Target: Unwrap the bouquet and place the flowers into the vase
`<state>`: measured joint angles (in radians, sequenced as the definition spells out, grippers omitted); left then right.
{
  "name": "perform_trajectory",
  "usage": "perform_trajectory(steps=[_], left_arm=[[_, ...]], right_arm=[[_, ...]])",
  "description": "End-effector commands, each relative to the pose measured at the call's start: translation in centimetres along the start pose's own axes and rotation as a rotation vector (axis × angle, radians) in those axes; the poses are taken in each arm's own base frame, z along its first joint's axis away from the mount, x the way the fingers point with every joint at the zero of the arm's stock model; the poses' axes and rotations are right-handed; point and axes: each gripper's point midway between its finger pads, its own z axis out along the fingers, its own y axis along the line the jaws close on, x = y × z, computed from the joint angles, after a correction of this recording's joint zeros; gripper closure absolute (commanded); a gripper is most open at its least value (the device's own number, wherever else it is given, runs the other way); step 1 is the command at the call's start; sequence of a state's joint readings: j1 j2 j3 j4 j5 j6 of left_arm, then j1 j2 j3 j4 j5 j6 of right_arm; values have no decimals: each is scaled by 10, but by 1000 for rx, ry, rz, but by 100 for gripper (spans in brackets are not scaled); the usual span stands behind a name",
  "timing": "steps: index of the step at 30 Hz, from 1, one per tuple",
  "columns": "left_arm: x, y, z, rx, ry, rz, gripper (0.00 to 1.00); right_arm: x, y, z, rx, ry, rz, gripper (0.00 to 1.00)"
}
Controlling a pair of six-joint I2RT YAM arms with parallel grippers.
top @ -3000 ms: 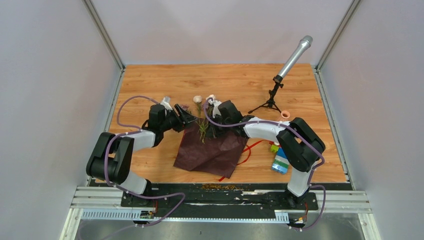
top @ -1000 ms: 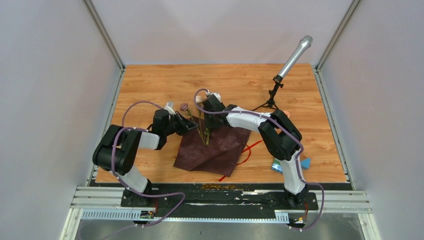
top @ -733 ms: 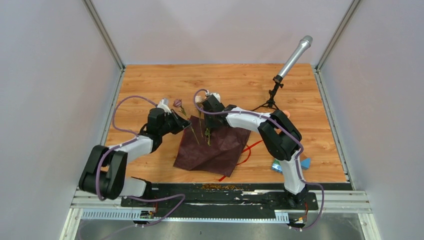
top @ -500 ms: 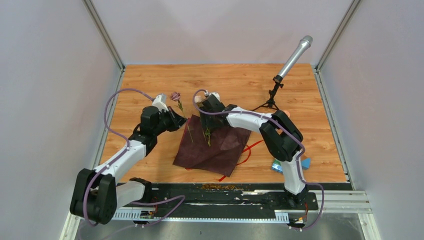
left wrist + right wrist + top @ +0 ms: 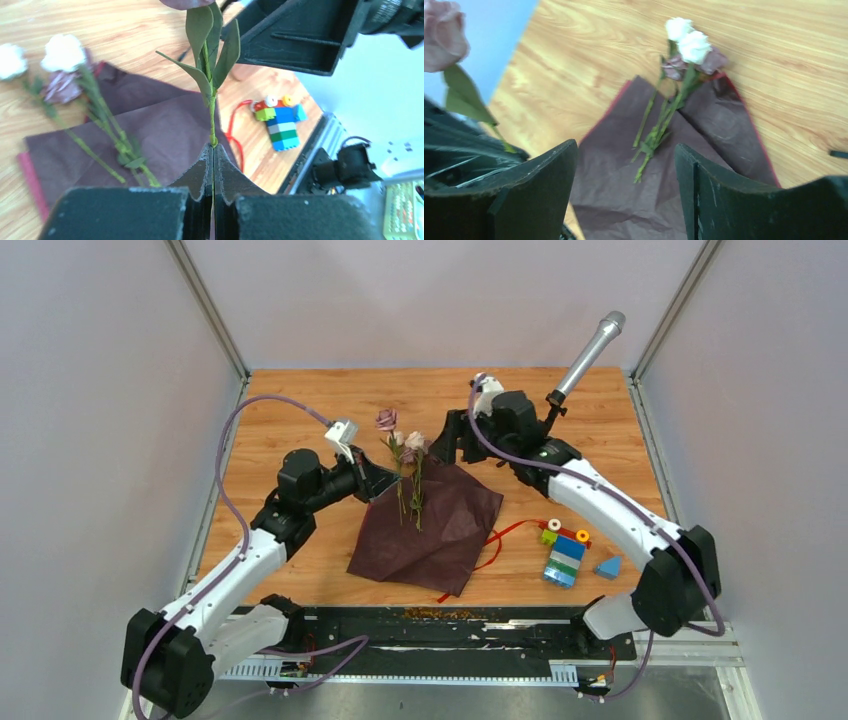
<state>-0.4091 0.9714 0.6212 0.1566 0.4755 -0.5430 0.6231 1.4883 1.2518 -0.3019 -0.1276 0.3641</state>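
Flowers (image 5: pixel 693 47) overhang the wrapping paper's (image 5: pixel 430 530) far edge; right tool (image 5: pixel 624 150) seemingly clear.

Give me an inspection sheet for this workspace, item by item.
Surface: wooden table; brown crumbs at the near edge.
Job's things: wrapping paper spread open; flowers lying on it; one mauve rose held up; vase not seen.
Clutter: red ribbon, toy bricks, microphone.
Grippers: left gripper shut on the mauve rose's stem; right gripper open, empty.
Cables: purple cables looped along both arms.
Surroundings: pale walls.
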Motion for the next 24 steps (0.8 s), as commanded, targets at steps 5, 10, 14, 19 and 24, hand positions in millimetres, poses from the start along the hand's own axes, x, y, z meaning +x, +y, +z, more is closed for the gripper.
perform_trajectory(steps=[5, 10, 14, 19, 24], left_arm=[[-29, -67, 10, 234, -24, 80, 100], [-31, -86, 15, 281, -7, 89, 100], [-24, -98, 19, 317, 28, 110, 100], [-12, -105, 24, 339, 86, 124, 100], [-10, -102, 25, 323, 97, 128, 100]], right_arm=[[-12, 71, -70, -596, -51, 32, 30], [-20, 94, -90, -729, -75, 21, 34], [-26, 97, -90, -728, -92, 16, 42], [-31, 103, -90, -748, -99, 14, 52], [-33, 104, -91, -751, -114, 9, 71]])
